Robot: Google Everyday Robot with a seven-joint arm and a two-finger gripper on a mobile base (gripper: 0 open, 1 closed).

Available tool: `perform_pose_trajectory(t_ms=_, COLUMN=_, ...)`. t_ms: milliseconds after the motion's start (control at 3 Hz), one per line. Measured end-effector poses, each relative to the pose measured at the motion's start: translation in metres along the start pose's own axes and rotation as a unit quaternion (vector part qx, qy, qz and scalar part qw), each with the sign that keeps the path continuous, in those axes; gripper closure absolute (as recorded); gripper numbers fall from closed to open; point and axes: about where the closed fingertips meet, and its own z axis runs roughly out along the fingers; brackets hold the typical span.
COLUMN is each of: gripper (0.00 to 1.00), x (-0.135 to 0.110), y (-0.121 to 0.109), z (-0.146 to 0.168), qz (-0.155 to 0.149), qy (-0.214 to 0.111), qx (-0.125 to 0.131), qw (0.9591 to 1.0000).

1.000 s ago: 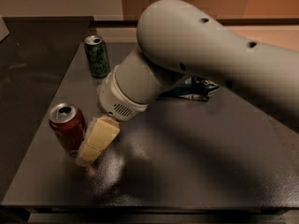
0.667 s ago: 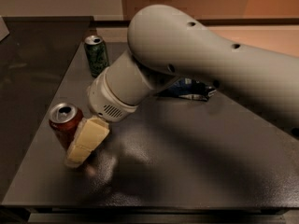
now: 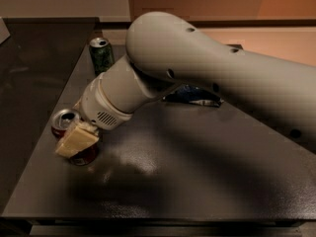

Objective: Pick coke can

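The coke can (image 3: 64, 120), red with a silver top, stands upright near the left edge of the dark grey table (image 3: 187, 181). My gripper (image 3: 75, 140) hangs from the big grey arm (image 3: 197, 63) and sits right at the can, its cream-coloured tip covering most of the can's front and right side. Only the can's top, a strip of red on its left and its base show. The can rests on the table.
A green can (image 3: 101, 53) stands upright at the table's back left corner. A blue packet (image 3: 195, 96) lies behind the arm near the table's middle. The table's left edge runs close beside the coke can, with a darker surface (image 3: 34, 73) beyond it.
The arm has swung left and lower. The gripper has moved from beside the coke can to over its front, and it now hides most of the can.
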Motion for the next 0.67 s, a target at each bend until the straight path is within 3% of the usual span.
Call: perform_pose_trajectory(t_ms=667, gripper=0.87, x=-0.01, y=-0.005, z=-0.016, qz=0.004, qy=-0.017, qx=0.009, qw=0.9998)
